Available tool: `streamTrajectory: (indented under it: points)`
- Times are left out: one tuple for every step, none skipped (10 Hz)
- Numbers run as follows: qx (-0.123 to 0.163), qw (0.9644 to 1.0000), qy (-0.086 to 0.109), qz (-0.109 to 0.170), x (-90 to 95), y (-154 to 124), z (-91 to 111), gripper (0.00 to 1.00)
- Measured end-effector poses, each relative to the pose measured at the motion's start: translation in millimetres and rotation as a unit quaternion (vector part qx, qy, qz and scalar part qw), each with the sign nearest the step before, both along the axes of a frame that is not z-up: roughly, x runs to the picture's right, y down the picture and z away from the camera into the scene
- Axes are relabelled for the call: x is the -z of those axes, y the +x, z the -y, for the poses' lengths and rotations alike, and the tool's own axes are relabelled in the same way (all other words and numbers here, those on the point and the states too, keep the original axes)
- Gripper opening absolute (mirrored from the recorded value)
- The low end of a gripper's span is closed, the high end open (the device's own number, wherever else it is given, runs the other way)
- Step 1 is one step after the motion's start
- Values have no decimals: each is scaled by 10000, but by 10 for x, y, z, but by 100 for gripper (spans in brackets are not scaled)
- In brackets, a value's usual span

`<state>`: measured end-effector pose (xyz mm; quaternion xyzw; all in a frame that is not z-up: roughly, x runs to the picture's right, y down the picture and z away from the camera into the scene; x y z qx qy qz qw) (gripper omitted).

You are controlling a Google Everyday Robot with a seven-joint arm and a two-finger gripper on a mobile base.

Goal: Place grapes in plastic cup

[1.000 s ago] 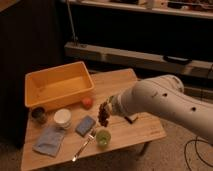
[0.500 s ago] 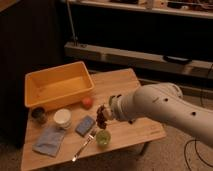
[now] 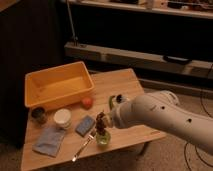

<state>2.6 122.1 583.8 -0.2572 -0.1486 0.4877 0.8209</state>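
The grapes [image 3: 101,125], a dark reddish-purple bunch, hang from my gripper [image 3: 102,119] just above the plastic cup [image 3: 104,138]. The cup is small, translucent light green, and stands near the table's front edge. My gripper is shut on the grapes, with the white arm [image 3: 155,117] reaching in from the right. The bottom of the bunch is at or just inside the cup's rim.
A yellow bin [image 3: 59,85] stands at the back left of the wooden table [image 3: 125,82]. An orange-red fruit [image 3: 87,102], a green vegetable [image 3: 112,101], a white bowl [image 3: 62,118], a dark container [image 3: 38,114], a blue sponge [image 3: 85,125], a blue cloth [image 3: 49,140] and a fork [image 3: 82,147] lie around.
The arm has moved down, lowering the grapes from above the cup to closer over it.
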Motion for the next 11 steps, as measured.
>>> streamTrajectory:
  points:
    - [32,10000,-27,1,-38,5,-81,0]
    - [38,10000,-49,4,-69,3,-122,0]
    - [13,9999,-99,20,-131,4,-182,0]
    - [-13,9999,-150,41,-205,9,-241,0]
    - [-24,9998,-180,62,-229,3,-260,0]
    - [-33,9998,-192,70,-242,5,-275,0]
    - [-42,9998,-203,84,-264,6,-305,0]
    - [-57,9997,-209,92,-284,7,-329,0]
    - [-76,9997,-217,97,-298,14,-343,0]
    - [-97,9996,-226,104,-313,22,-360,0]
    - [-109,9996,-245,116,-330,20,-390,0]
